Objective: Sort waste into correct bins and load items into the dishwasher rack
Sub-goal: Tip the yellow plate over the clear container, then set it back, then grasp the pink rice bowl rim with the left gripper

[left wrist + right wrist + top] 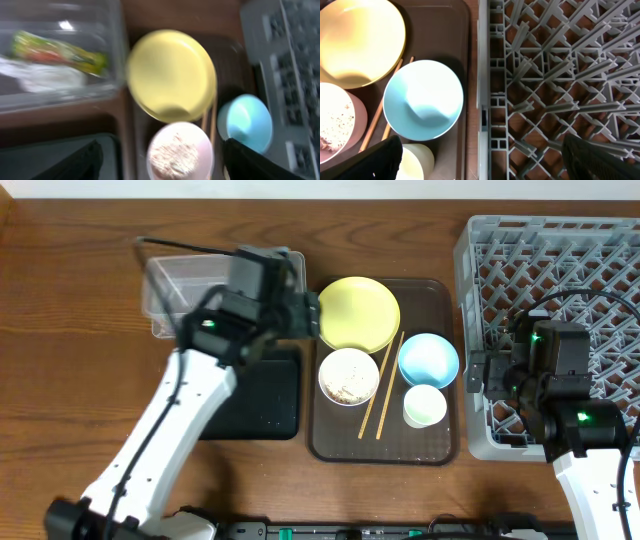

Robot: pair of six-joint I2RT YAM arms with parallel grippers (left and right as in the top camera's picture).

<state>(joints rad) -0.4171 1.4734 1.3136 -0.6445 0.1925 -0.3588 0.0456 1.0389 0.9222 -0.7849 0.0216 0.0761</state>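
Observation:
The snack wrapper [55, 52] and white scraps [45, 77] lie in the clear tub [175, 290]. The black tray [265, 405] lies in front of the tub. The yellow plate [360, 310], the white bowl [348, 375] holding grains [175, 152], the blue bowl [428, 358], the cup [424, 405] and the chopsticks [380, 385] sit on the brown tray. My left gripper [308, 312] is open and empty, above the plate's left edge. My right gripper [485, 160] is open and empty over the left wall of the grey rack [560, 280].
The brown serving tray [385, 448] lies between the black tray and the rack. The rack's pegs [560, 75] stand upright close under my right gripper. Bare wooden table [70, 400] extends to the left.

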